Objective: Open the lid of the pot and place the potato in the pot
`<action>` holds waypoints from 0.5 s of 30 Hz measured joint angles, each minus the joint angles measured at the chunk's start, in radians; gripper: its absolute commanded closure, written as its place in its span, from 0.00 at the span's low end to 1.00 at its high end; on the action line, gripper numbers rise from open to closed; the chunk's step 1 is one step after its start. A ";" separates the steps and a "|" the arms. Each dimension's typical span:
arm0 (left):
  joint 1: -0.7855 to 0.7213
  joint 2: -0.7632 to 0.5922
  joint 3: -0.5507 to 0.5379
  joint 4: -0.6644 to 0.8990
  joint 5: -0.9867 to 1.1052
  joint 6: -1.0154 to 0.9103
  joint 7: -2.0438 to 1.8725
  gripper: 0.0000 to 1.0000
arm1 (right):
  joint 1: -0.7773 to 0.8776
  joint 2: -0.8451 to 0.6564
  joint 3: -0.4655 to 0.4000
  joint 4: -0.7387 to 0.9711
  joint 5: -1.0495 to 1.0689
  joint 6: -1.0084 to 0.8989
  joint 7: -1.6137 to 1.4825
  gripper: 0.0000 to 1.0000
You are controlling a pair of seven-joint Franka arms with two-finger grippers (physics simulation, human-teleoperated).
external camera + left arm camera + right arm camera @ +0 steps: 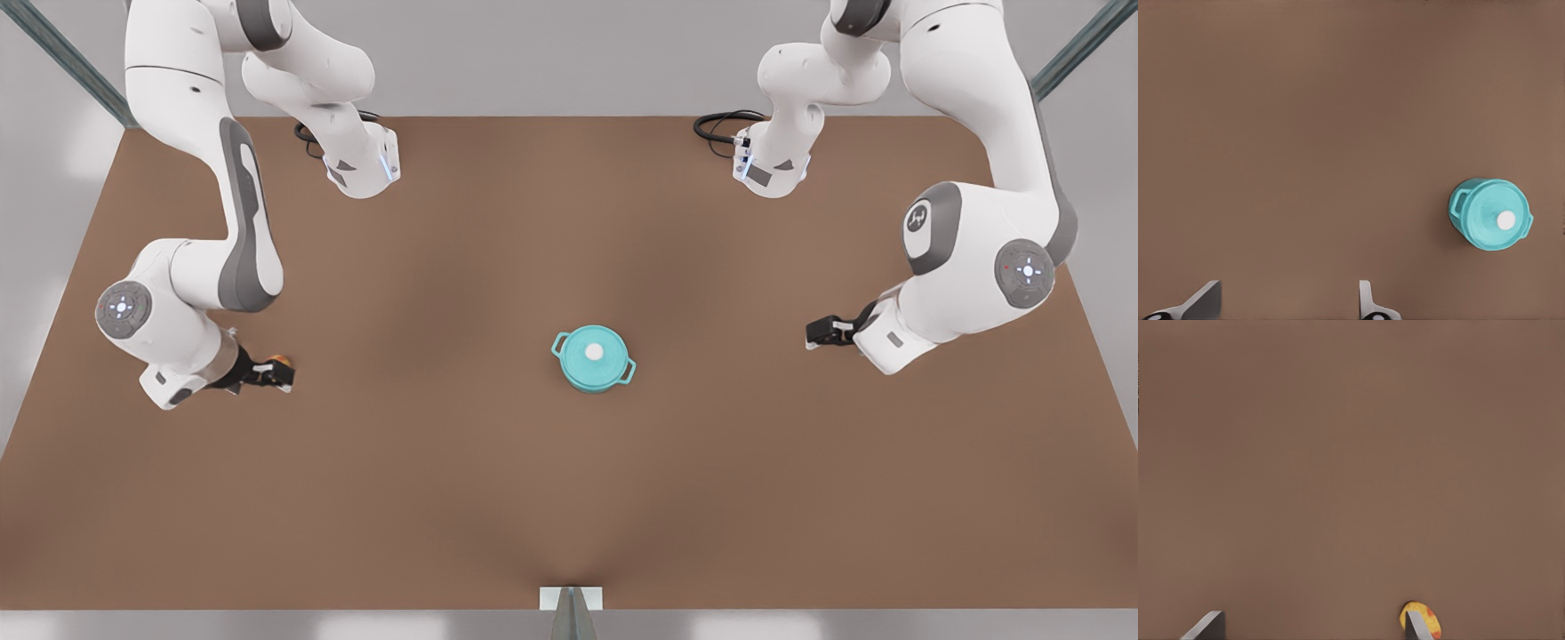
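I'm seeing the bench [498, 498] carrying the pot [594, 360] at centre, upright, pot lid [593, 353] sitting flat on it. My left gripper [813, 335] is hovering spread and empty. My right gripper [277, 373], spread, is hovering near the potato [1421, 619].

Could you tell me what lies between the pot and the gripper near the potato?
Nothing: in the front view, only bare brown table separates the right gripper, open beside the potato, from the lidded pot.
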 measured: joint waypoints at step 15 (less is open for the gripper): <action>-0.566 0.422 -0.005 0.153 0.127 0.293 -0.311 0.00 | 0.027 -0.023 -0.069 -0.287 -0.097 0.177 -0.268 0.00</action>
